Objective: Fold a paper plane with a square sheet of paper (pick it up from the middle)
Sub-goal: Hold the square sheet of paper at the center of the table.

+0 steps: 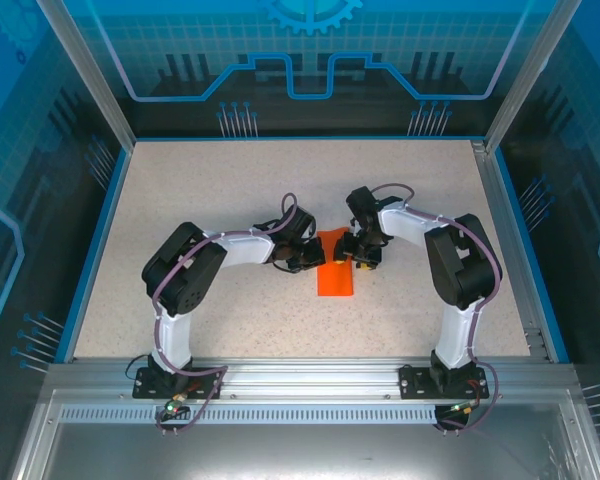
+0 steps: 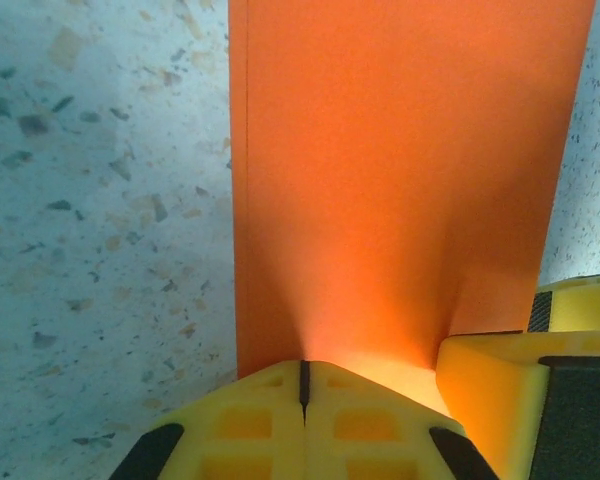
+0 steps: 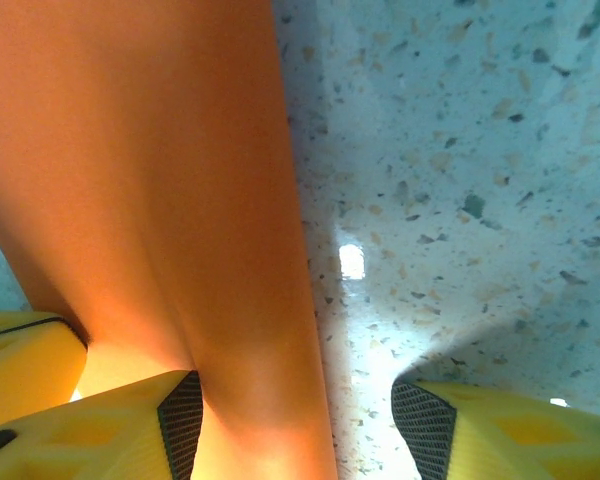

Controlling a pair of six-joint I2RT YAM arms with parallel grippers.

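Observation:
The square sheet of paper (image 1: 335,272) is bright orange and lies on the table's middle as a narrow rectangle, long side running away from the arms. My left gripper (image 1: 306,258) is at its left edge. In the left wrist view it (image 2: 303,378) is shut, tips down on the paper (image 2: 400,180), and no orange shows in the slit. My right gripper (image 1: 365,255) is at the right edge. In the right wrist view it (image 3: 295,415) is open, and the paper's (image 3: 150,170) right edge runs between its fingers. The paper plane is out of view.
The speckled tabletop (image 1: 210,190) has a blue rim and clear enclosure walls round it. An aluminium rail (image 1: 310,378) carries both arm bases at the near edge. The right gripper's yellow finger (image 2: 500,385) shows beside the left one's tips.

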